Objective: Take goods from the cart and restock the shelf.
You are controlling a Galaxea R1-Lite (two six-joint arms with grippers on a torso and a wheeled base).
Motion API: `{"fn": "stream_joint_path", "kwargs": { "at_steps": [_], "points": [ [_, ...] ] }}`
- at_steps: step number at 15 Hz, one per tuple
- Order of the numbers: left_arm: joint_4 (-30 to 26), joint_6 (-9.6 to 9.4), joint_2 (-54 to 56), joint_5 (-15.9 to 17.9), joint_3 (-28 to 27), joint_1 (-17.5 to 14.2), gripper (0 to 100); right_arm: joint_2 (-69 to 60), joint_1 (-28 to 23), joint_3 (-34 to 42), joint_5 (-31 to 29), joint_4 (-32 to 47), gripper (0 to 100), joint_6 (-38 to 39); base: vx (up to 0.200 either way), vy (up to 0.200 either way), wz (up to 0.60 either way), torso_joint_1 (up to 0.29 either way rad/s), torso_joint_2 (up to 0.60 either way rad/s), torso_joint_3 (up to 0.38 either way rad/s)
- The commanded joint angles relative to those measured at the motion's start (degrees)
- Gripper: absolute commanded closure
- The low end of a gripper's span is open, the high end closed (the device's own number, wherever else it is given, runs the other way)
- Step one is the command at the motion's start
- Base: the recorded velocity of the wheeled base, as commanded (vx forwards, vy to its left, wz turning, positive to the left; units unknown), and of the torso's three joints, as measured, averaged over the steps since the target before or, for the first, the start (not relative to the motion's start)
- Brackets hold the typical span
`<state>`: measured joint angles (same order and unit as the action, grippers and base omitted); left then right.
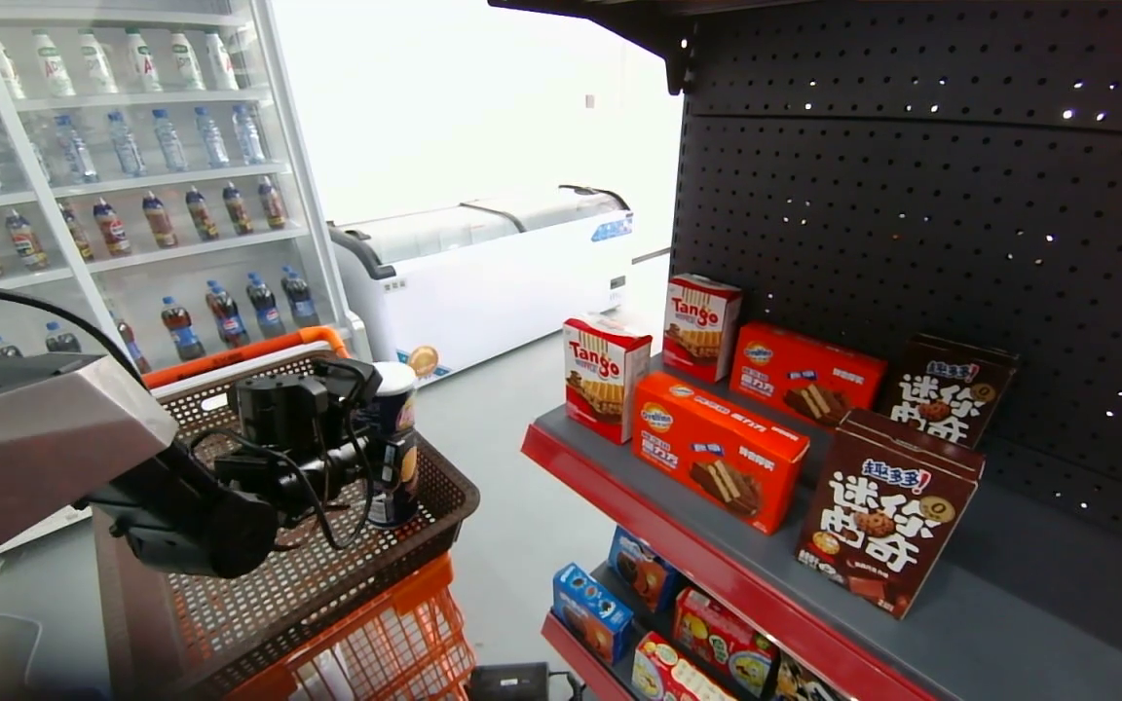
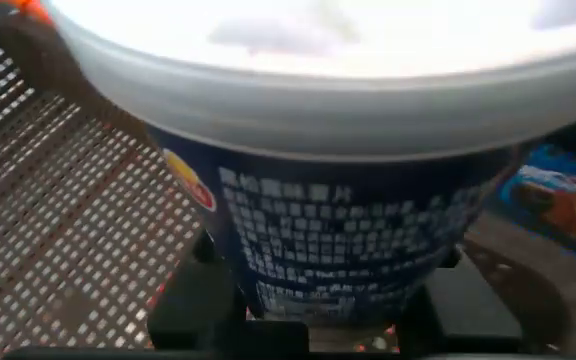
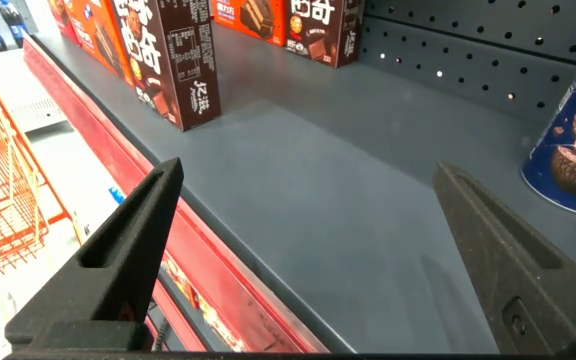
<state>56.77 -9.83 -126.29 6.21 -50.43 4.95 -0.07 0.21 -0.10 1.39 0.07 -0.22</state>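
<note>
Left claw: the left claw (image 1: pixel 358 460) is clamped on the can, one black finger (image 2: pixel 196 305) on each side of its body.
Can: the dark blue can (image 1: pixel 394 438) with a white lid stands upright inside the cart's upper basket, near its front corner. Whether its base touches the mesh cannot be told.
Cart: the cart (image 1: pixel 446 490) has a brown mesh basket on top and an orange wire basket below, just beside the shelf's end.
Right claw: the right claw (image 3: pixel 308 175) hangs over bare grey shelf board, its fingers wide apart and holding nothing.
Shelf: the shelf (image 1: pixel 1014 608) is grey with a red front edge. It carries wafer boxes (image 1: pixel 605 375), orange boxes (image 1: pixel 720 450) and brown boxes (image 1: pixel 887 511) in two rows.
Blue tub: a round blue tub (image 3: pixel 573 140) stands on the board near the right claw.
Behind: a drinks cooler (image 1: pixel 132 175) and a chest freezer (image 1: pixel 483 273).
</note>
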Motion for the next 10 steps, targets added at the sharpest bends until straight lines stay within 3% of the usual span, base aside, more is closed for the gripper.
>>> {"fn": "stream_joint_path", "kwargs": {
  "at_steps": [1,4,5,6,7,9,10],
  "points": [
    [-4.56,0.33,7.20,3.64,-0.98,3.31,100,0.07,-0.03,0.01,0.02,0.01,0,-0.04,0.000,0.000,0.00,0.000,0.00,0.000],
    [-17.22,0.86,19.95,9.35,-1.95,6.39,100,0.07,-0.03,0.01,0.02,0.01,0,-0.04,0.000,0.000,0.00,0.000,0.00,0.000],
    [-23.64,0.60,24.43,12.96,-1.95,6.65,100,0.07,-0.03,0.01,0.02,0.01,0,-0.04,0.000,0.000,0.00,0.000,0.00,0.000],
    [-23.99,0.60,24.69,13.22,-1.95,6.74,100,0.07,0.06,0.01,0.02,0.01,0,-0.04,0.000,0.000,0.00,0.000,0.00,0.000],
    [-30.05,0.68,30.67,18.58,-0.54,7.27,100,0.07,-0.03,0.01,0.02,0.01,0,-0.04,0.000,0.000,0.00,0.000,0.00,0.000],
    [-30.14,1.83,33.57,21.48,1.30,7.88,100,0.07,-0.03,0.01,0.02,0.01,0,-0.04,0.000,0.000,0.00,0.000,0.00,0.000],
    [-27.50,3.76,33.83,25.08,2.88,7.97,100,0.07,0.06,0.01,0.02,0.01,0,-0.04,0.000,0.000,0.00,0.000,0.00,0.000]
  ]
}}
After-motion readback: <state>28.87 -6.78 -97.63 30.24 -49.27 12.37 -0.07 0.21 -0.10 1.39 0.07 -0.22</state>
